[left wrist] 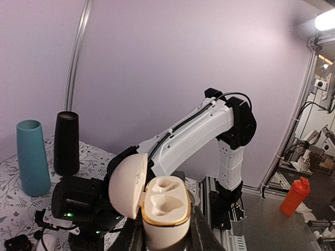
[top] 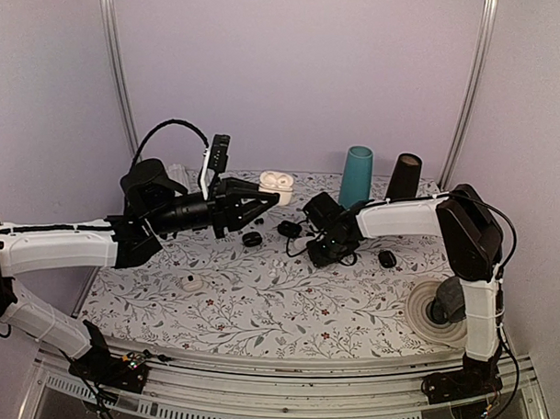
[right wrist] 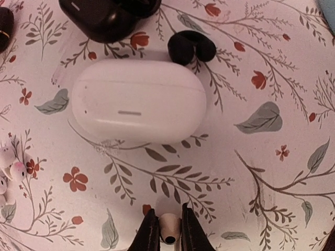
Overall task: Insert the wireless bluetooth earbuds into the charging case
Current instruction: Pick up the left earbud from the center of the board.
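My left gripper (top: 265, 198) is shut on the charging case (top: 275, 183) and holds it above the table's back. In the left wrist view the case (left wrist: 166, 206) sits upright between the fingers (left wrist: 205, 236), its lid (left wrist: 128, 191) swung open to the left and both sockets empty. My right gripper (top: 327, 253) points down at the table's middle. In the right wrist view it (right wrist: 168, 212) is shut on a tiny white earbud (right wrist: 169, 228) with a dark opening, just above the cloth. More tiny white buds (right wrist: 10, 171) lie at that view's left edge.
A closed white case (right wrist: 138, 100), a black case (right wrist: 102, 18) and a black bud (right wrist: 191, 47) lie ahead of the right gripper. Black pieces (top: 252, 238) (top: 387, 258), a small white piece (top: 194, 283), a teal cup (top: 357, 175), a black cup (top: 403, 177) and a beige dish with a grey cup in it stand around.
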